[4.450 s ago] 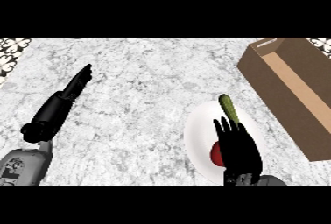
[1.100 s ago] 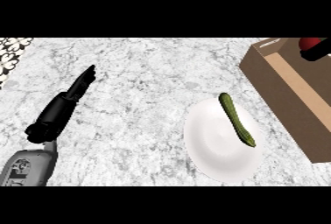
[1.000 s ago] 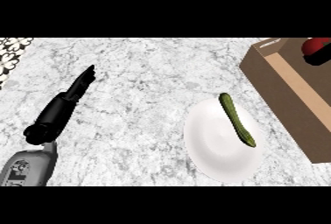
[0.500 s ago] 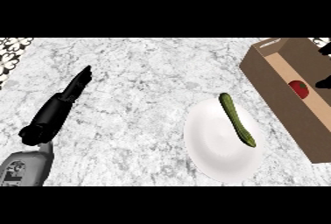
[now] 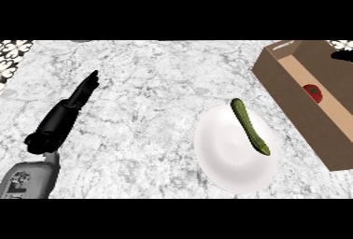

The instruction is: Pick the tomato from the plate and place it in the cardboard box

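One tomato lies inside cardboard box, far right; placement looks done. Plate keeps only a cucumber. Left robot hand straight-fingered on bench; right robot hand's fingers: cannot tell.

A single head view looks steeply down on the marble counter, left forearm entering from below

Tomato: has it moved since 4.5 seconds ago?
Yes. The tomato has left the plate and now lies up and to the right, inside the cardboard box.
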Controlling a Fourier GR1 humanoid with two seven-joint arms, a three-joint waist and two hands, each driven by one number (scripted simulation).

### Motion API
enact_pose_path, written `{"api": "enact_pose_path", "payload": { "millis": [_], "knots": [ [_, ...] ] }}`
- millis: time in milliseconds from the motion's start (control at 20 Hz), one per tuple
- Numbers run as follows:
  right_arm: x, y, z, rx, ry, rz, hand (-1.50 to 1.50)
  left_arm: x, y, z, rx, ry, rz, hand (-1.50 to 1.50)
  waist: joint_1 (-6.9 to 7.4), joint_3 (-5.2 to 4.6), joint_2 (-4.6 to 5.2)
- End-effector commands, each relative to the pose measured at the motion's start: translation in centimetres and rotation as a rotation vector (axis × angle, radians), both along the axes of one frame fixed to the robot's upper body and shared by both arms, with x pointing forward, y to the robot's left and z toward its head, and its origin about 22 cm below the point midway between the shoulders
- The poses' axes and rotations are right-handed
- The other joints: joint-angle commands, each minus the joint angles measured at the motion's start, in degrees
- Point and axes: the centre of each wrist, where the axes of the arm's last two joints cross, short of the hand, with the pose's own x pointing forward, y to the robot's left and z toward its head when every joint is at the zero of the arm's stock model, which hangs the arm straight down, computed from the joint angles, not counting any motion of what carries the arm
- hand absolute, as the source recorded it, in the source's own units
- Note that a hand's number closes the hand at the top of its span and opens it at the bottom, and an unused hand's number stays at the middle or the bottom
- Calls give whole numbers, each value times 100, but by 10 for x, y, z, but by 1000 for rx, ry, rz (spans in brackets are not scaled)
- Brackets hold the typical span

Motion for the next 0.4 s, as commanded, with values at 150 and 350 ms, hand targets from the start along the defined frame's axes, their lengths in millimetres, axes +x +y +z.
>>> {"api": "enact_pose_path", "payload": {
  "millis": [150, 350],
  "knots": [
    [-26, -43, -17, 370, -226, -223, -150, 2, 5, 2, 0, -5, -9, 0, 26, -14, 26],
    [-54, -82, -22, 355, -286, -262, -150, -9, 12, -5, 8, -30, -19, 0, 127, -14, 43]
  ]
}}
